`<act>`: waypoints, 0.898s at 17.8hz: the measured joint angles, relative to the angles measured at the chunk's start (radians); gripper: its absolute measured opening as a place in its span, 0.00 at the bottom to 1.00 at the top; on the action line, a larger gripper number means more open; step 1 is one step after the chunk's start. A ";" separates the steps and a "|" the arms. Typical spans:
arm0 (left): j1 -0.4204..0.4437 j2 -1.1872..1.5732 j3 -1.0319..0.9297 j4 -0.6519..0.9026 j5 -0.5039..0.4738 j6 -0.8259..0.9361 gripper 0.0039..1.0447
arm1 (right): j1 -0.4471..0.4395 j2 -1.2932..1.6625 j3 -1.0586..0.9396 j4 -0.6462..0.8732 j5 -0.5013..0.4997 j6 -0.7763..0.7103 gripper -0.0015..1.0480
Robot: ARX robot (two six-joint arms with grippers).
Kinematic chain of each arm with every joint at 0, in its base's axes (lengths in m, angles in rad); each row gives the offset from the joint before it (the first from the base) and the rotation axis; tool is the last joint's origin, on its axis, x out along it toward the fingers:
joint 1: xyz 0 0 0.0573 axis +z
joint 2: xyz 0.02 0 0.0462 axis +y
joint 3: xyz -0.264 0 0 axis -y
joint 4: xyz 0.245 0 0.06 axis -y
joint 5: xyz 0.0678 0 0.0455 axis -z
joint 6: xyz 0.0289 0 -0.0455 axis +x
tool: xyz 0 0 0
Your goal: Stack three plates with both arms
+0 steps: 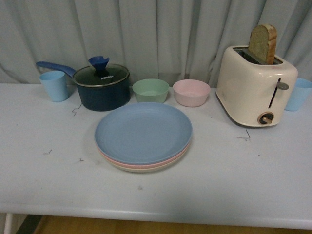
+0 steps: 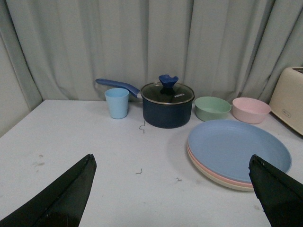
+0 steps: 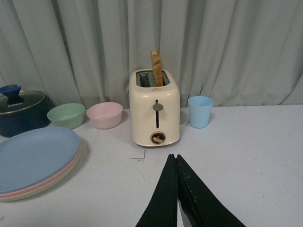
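The three plates lie stacked in the middle of the table: the blue plate (image 1: pixel 143 131) on top, the pink plate (image 1: pixel 168 163) under it, the cream plate (image 1: pixel 141 169) at the bottom. The stack also shows in the left wrist view (image 2: pixel 236 147) and the right wrist view (image 3: pixel 33 158). My left gripper (image 2: pixel 173 163) is open and empty, above the table to the left of the stack. My right gripper (image 3: pixel 173 157) is shut and empty, above the table in front of the toaster. Neither arm shows in the front view.
A dark blue lidded pot (image 1: pixel 101 87), a green bowl (image 1: pixel 150 90) and a pink bowl (image 1: pixel 191 92) stand behind the stack. A cream toaster (image 1: pixel 255 85) with a bread slice stands at the right. Light blue cups stand at far left (image 1: pixel 54 86) and far right (image 1: pixel 298 93).
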 joint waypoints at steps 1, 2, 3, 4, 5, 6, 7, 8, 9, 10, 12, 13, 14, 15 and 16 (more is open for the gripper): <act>0.000 0.000 0.000 0.000 0.000 0.000 0.94 | 0.000 -0.003 0.000 -0.004 0.000 0.000 0.02; 0.000 0.000 0.000 0.000 0.000 0.000 0.94 | 0.000 -0.007 0.000 -0.008 0.000 0.000 0.02; 0.000 0.000 0.000 0.000 0.000 0.000 0.94 | 0.000 -0.011 0.000 -0.012 0.000 0.000 0.02; 0.000 0.000 0.000 0.000 0.000 0.000 0.94 | 0.000 -0.028 0.000 -0.027 0.000 0.000 0.02; 0.000 0.000 0.000 0.000 0.000 0.000 0.94 | 0.000 -0.113 0.000 -0.166 -0.001 0.000 0.02; 0.000 0.000 0.000 0.000 -0.001 0.000 0.94 | 0.000 -0.194 0.000 -0.192 -0.002 -0.001 0.02; 0.000 0.000 0.000 0.000 0.000 0.000 0.94 | 0.000 -0.191 0.003 -0.194 -0.002 0.000 0.02; 0.000 0.000 0.000 0.001 0.000 0.000 0.94 | 0.000 -0.191 0.000 -0.204 -0.002 0.000 0.02; 0.000 0.000 0.000 0.000 0.000 0.000 0.94 | 0.000 -0.192 0.000 -0.199 -0.002 0.000 0.02; 0.000 0.000 0.000 0.000 0.000 0.000 0.94 | 0.000 -0.192 0.000 -0.201 -0.002 0.000 0.02; 0.000 0.000 0.000 0.000 0.000 0.000 0.94 | 0.000 -0.192 0.000 -0.201 -0.002 -0.001 0.06; 0.000 0.000 0.000 0.000 0.000 0.000 0.94 | 0.000 -0.192 0.000 -0.201 -0.002 -0.001 0.20; 0.000 0.000 0.000 0.000 0.000 0.000 0.94 | 0.000 -0.192 0.000 -0.201 -0.002 -0.001 0.32; 0.000 0.000 0.000 0.000 0.000 0.000 0.94 | 0.000 -0.192 0.000 -0.201 -0.002 -0.001 0.44; 0.000 0.000 0.000 0.000 0.000 0.000 0.94 | 0.000 -0.192 0.000 -0.201 -0.002 -0.001 0.56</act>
